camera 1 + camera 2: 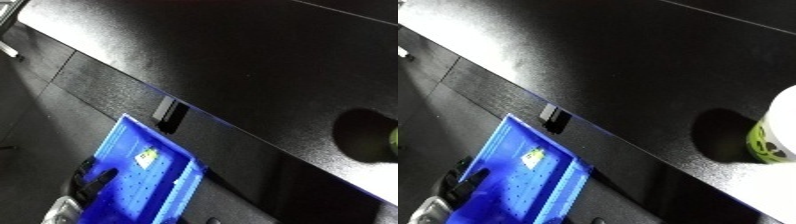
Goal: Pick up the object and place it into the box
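Left hand (89,182) shows as dark fingers over the blue bin (147,175); whether they are curled cannot be told. Both eye views show the white-and-green container (778,132) on the black table (620,60).

A dark, speckled desk (222,45) fills most of the tilted view, its front edge running diagonally from upper left to lower right. A small black tab (555,118) sits at that edge. Below lies grey floor (35,125)
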Robot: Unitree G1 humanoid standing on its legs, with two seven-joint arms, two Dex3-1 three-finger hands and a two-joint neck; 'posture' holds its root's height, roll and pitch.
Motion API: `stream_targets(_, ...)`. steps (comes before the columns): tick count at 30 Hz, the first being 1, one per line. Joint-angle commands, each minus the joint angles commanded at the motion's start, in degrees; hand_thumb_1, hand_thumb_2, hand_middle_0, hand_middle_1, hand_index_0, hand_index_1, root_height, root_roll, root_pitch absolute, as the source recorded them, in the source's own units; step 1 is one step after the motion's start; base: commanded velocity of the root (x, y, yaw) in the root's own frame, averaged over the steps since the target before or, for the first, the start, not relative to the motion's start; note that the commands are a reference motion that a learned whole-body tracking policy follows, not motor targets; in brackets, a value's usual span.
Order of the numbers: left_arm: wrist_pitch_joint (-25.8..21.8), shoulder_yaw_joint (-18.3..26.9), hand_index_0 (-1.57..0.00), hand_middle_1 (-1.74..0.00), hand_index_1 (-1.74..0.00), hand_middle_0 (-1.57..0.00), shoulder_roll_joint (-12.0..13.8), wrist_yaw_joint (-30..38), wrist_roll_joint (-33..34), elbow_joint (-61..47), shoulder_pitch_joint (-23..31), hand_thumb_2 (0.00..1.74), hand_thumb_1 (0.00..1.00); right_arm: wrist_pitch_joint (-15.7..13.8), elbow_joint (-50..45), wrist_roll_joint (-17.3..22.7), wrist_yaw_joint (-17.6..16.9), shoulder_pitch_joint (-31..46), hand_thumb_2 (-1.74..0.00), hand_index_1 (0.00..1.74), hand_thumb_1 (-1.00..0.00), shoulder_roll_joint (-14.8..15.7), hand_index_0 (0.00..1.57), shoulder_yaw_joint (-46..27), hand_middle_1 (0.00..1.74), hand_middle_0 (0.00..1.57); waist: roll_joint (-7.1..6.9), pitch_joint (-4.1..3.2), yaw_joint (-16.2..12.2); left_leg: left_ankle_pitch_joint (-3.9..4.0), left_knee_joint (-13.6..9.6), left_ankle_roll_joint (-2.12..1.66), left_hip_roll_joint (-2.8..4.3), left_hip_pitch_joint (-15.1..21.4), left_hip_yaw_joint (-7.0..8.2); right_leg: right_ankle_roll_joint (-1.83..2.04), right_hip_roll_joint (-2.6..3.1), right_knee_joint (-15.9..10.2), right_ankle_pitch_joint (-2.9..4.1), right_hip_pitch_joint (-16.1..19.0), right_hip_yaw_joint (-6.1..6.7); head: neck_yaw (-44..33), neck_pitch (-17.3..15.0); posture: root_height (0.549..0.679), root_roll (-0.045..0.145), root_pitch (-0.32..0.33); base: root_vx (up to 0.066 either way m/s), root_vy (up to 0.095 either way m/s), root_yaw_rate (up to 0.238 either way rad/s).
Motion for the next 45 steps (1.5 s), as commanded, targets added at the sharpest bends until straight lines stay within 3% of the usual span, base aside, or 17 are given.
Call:
stream_targets(9, 1.36, -6.14, 0.0, 0.0, 0.0, 0.0, -2.78, -1.58, 7.42, -0.88, -1.05, 0.0, 0.0, 0.14, 0.14, -1.34, 0.35, -0.73, 0.0, 0.0, 0.0, 0.1, 0.0, 0.08, 0.0, 0.0, -0.08, -0.21, -1.38, 0.31, -0.73, -0.2, 1.09, 0.71, 0.94, 0.76, 0.21, -0.1, 1.21, -0.8, 0.52, 19.4, -0.23, 0.631, 0.03, -0.033, 0.004, -0.015, -0.117)
stream_targets(15, -1.33, -8.35, 0.0, 0.0, 0.0, 0.0, -5.67, 0.79, 10.08, -1.61, 0.15, 0.0, 0.0, 1.28, 1.22, -3.2, 0.58, -2.15, 0.0, 0.0, 0.0, -0.12, 0.0, -0.21, 0.0, 0.0, -0.04, -0.76, -1.77, -1.09, 1.4, 0.18, 1.06, 0.15, 1.31, 0.77, 0.45, -0.57, 2.12, -1.17, 1.12, 30.25, -1.03, 0.629, 0.029, -0.033, 0.013, 0.003, -0.157)
stream_targets(21, -2.12, -10.3, 0.0, 0.0, 0.0, 0.0, -7.88, 0.09, 11.01, -3.62, 1.28, 0.0, 0.0, 1.4, 2.37, -5.15, 1.37, -3.21, 0.0, 0.0, 0.0, -0.01, 0.0, -0.37, 0.0, 0.0, 0.28, -1.06, -1.98, -2.08, 2.47, 0.73, 1.1, 0.17, 1.85, 0.68, 0.79, 0.09, 2.18, -1.44, 1.47, 37.0, -1.99, 0.628, 0.029, -0.036, 0.013, 0.007, -0.13)
stream_targets(26, -1.96, -12.13, 0.0, 0.0, 0.0, 0.0, -8.4, -0.13, 12.83, -5.03, 1.77, 0.0, 0.0, 0.24, 1.64, -7.86, 1.19, -3.99, 0.0, 0.0, 0.0, -0.43, 0.0, 0.18, 0.0, 0.0, 0.69, -1.17, -2.3, -2.32, 2.45, 0.87, 1.17, 0.43, 2.2, 0.58, 1.02, 0.08, 2.27, -1.44, 1.76, 40.09, -3.43, 0.629, 0.03, -0.035, -0.005, 0.014, -0.103)
stream_targets(30, -0.9, -12.89, 0.0, 0.0, 0.0, 0.0, -8.56, 0.08, 12.42, -6.25, 1.81, 0.0, 0.0, -0.94, 0.04, -10.78, 0.77, -5.06, 0.0, 0.0, 0.0, -1.24, 0.0, 1.16, 0.0, 0.0, 0.85, -1.16, -2.55, -2.46, 2.45, 0.77, 1.11, 0.53, 2.34, 0.45, 1.18, -0.31, 2.4, -1.29, 1.94, 40.95, -11.74, 0.63, 0.034, -0.031, -0.036, 0.025, -0.068)
stream_targets(33, -0.42, -14.22, 0.0, 0.0, 0.0, 0.0, -9.03, 1.22, 11.73, -7.16, 1.8, 0.0, 0.0, -2.83, -1.09, -13.83, 0.07, -5.44, 0.0, 0.0, 0.0, -1.77, 0.0, 2.26, 0.0, 0.0, 0.81, -0.83, -2.78, -2.62, 2.6, 0.73, 1.06, 0.78, 2.12, 0.47, 1.09, -0.7, 2.7, -0.9, 2.0, 41.27, -14.66, 0.631, 0.036, -0.035, -0.018, 0.028, -0.048)
stream_targets(36, -0.49, -15.13, 0.0, 0.0, 0.0, 0.0, -9.41, 1.79, 11.51, -7.42, 2.03, 0.0, 0.0, -5.5, -2.27, -16.68, -0.46, -5.24, 0.0, 0.0, 0.0, -2.29, 0.0, 3.43, 0.0, 0.0, 0.72, -0.5, -2.97, -2.92, 2.72, 0.91, 1.14, 1.28, 1.94, 0.62, 0.82, -0.65, 2.67, -0.55, 2.07, 41.23, -14.87, 0.631, 0.036, -0.041, 0.017, 0.02, -0.055)
stream_targets(40, -0.87, -14.75, 0.0, 0.0, 0.0, 0.0, -9.37, 1.52, 11.77, -6.76, 2.23, 0.0, 0.0, -7.55, -4.46, -19.04, 1.45, -5.63, 0.0, 0.0, 0.0, -3.73, 0.0, 4.79, 0.0, 0.0, 0.55, -0.43, -3.12, -3.03, 2.43, 0.98, 1.17, 1.31, 2.09, 0.71, 0.8, -0.88, 2.51, -0.56, 2.12, 40.42, -13.96, 0.632, 0.037, -0.037, -0.008, 0.009, -0.052)
stream_targets(45, -0.28, -13.44, 0.0, 0.0, 0.0, 0.0, -7.82, 1.49, 12.49, -7.29, 3.28, 0.0, 0.0, -4.09, -14.87, -20.19, 5.53, -4.12, 0.0, 0.0, 0.0, -6.82, 0.0, 6.76, 0.0, 0.0, -0.25, -0.36, -3.48, -2.85, 2.11, 0.79, 1.39, 1.0, 2.26, 0.69, 0.95, -1.28, 2.43, -0.54, 2.0, 38.43, -11.61, 0.633, 0.035, -0.03, -0.024, -0.02, -0.01)
